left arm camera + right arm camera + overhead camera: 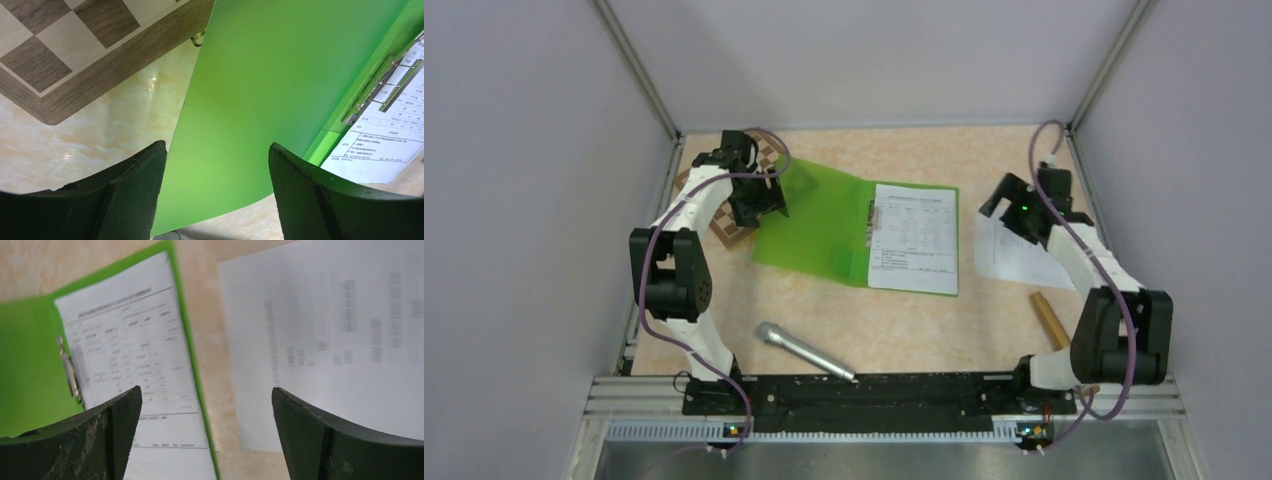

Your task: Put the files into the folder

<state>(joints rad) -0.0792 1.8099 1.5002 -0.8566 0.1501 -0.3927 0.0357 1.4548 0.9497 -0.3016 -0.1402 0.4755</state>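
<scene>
The black rail (864, 392) under both arm bases lies nearest in the top view. Beyond it the green folder (819, 225) lies open, with one printed sheet (914, 238) on its right half and a loose sheet (1009, 258) just right of it. A checkered board (724, 232) sits at its left. In the left wrist view, the left hand (217, 144) is spread wide over the folder's left cover, holding nothing. In the right wrist view, the right hand (206, 390) gapes empty above the tabletop (202, 315) between folder and loose sheet.
</scene>
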